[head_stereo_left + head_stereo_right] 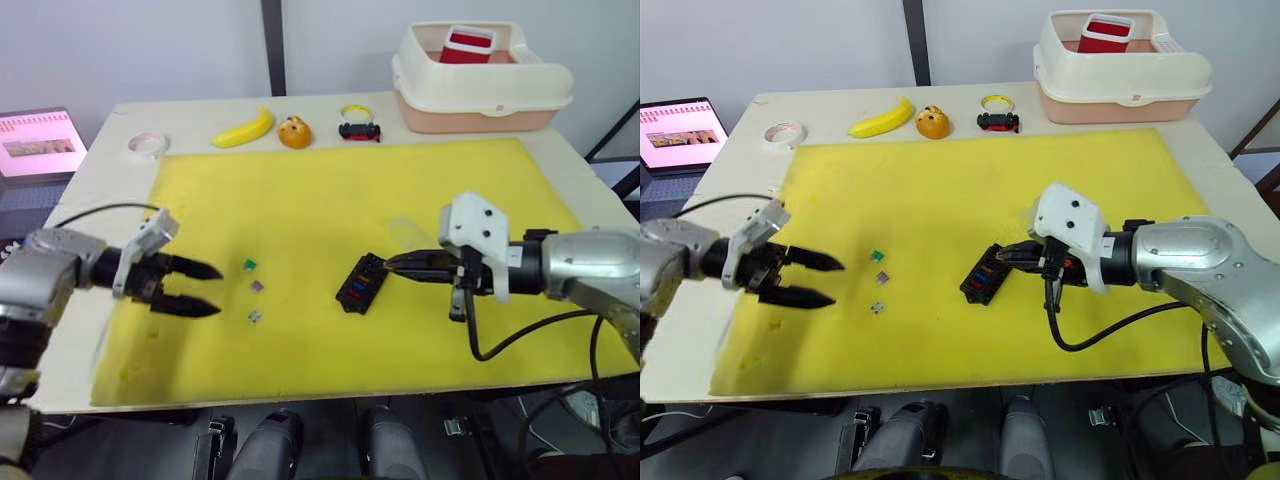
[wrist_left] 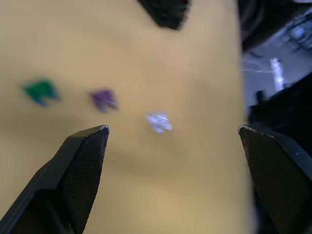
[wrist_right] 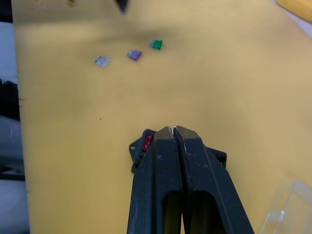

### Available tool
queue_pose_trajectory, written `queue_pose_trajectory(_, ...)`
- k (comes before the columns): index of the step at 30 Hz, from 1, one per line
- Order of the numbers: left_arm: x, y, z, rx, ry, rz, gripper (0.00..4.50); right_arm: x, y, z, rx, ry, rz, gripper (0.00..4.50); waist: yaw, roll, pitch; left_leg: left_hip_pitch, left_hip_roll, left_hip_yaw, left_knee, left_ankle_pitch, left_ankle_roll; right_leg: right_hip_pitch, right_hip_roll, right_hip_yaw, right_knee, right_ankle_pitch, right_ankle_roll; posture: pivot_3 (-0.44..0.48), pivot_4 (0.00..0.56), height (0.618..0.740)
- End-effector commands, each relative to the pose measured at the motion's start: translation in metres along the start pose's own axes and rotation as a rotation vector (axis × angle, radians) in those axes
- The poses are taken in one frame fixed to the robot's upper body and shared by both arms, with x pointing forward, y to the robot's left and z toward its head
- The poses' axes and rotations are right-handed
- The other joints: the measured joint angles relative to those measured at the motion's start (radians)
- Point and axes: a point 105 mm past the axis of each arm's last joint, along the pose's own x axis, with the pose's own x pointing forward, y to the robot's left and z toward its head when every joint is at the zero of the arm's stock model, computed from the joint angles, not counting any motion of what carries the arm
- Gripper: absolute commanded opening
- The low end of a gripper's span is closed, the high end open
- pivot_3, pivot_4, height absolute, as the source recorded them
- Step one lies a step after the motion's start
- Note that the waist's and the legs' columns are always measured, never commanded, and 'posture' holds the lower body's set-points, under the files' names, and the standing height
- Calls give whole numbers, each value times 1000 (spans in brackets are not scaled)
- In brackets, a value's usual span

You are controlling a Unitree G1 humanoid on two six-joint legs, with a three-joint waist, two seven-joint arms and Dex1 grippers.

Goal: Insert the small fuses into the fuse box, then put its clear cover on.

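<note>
The black fuse box (image 1: 360, 283) lies on the yellow mat (image 1: 330, 190), with red and blue fuses seated in its slots. My right gripper (image 1: 388, 263) is shut, its tips right over the box's far end; nothing shows between the fingers. Three small fuses lie loose to the left of the box: green (image 1: 250, 265), purple (image 1: 257, 286) and grey (image 1: 254, 317). My left gripper (image 1: 218, 290) is open just left of them, low over the mat, with the grey fuse (image 2: 158, 122) ahead between its fingers. The clear cover (image 3: 287, 209) lies on the mat behind the right gripper.
Along the table's back edge are a tape roll (image 1: 147, 145), a banana (image 1: 245, 128), an orange toy (image 1: 294, 132), a small toy car (image 1: 360, 130) and a large cream tub (image 1: 480, 90). A laptop (image 1: 38, 140) stands off the table's left side.
</note>
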Motion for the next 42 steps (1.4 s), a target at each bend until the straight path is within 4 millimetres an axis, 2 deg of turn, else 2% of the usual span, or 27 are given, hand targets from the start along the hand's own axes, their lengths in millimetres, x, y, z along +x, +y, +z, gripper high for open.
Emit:
queue_pose_trajectory(1, 0, -15, 4, -34, -32, -36, 4500, -3, 0, 11, -67, -22, 8, 58, 5, 1, 0, 0, 0, 0, 0, 0, 0, 0, 0, 0, 0, 0, 0, 0, 150, 740)
queue_pose_trajectory(7, 11, -16, 0, -171, -103, -53, 4500, -6, 9, 21, -145, 5, 68, 58, 10, 1, 1, 0, -1, 0, 0, -3, 6, 1, 0, 0, -1, 0, 0, 0, 150, 740)
queue_pose_trajectory(16, 27, 10, -16, -404, -136, -28, 4500, -7, 9, 29, -200, 28, 83, 58, 5, 1, 1, 0, 0, 0, 0, -3, 5, 0, 0, 0, 0, 0, 0, 0, 150, 740)
queue_pose_trajectory(23, 35, 25, -21, -568, -176, -53, 4500, -7, 8, 29, -192, 37, 70, 58, 7, 1, 0, 0, -1, 0, 0, -3, 5, 0, 0, 0, 0, 0, 0, 0, 150, 740)
queue_pose_trajectory(37, 58, 20, -22, -618, -136, -144, 4500, -6, 16, 41, -118, -21, 112, 58, 28, 1, 0, 0, -1, 1, 1, -3, 5, 1, -1, 0, 0, 0, 0, 0, 150, 740)
queue_pose_trajectory(40, 62, 19, -21, -612, -132, -163, 4500, -5, 19, 43, -88, -42, 137, 771, 28, 1, 0, 0, -1, 1, 1, -3, 5, 1, -1, 0, -1, 0, 0, 0, 150, 740)
queue_pose_trajectory(42, 63, 20, -20, -611, -132, -168, 4500, -4, 19, 44, -79, -51, 142, 1775, 29, 1, 0, 0, -1, 1, 2, -3, 5, 1, -1, 0, -1, 0, 0, 0, 150, 740)
